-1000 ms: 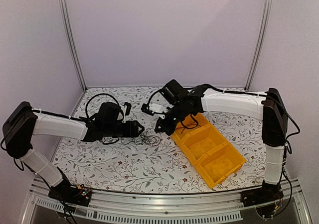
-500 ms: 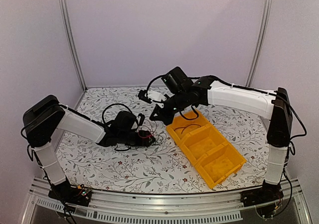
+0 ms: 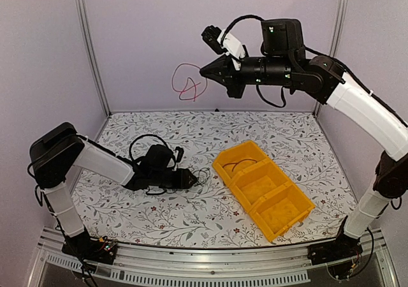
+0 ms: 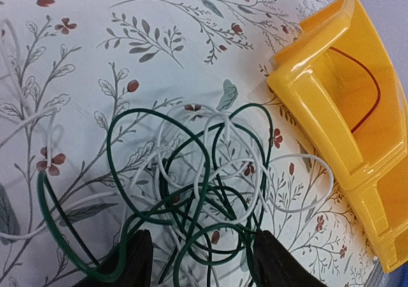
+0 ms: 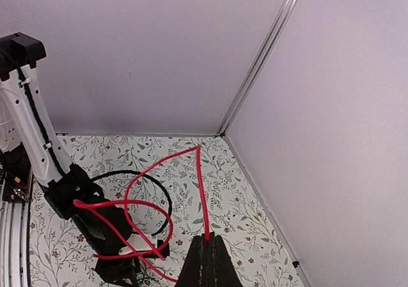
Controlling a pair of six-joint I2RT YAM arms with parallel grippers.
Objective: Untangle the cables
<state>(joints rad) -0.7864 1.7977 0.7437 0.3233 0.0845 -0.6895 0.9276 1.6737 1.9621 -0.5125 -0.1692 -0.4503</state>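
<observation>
Aloft, red cable (image 5: 201,191) trails leftward from the pinching right hand (image 3: 203,73)

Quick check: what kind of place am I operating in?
Probably a lab robot cell: plain lilac panel walls on aluminium posts, a floral-print tabletop, and a yellow three-compartment plastic bin.

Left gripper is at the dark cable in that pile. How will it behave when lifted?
Probably floppy and light: the dark cable lies in thin, loose loops. It likely drags the white cable, since their loops interweave at the left gripper. Aloft it may keep its curls, like the red cable in the right gripper.
</observation>
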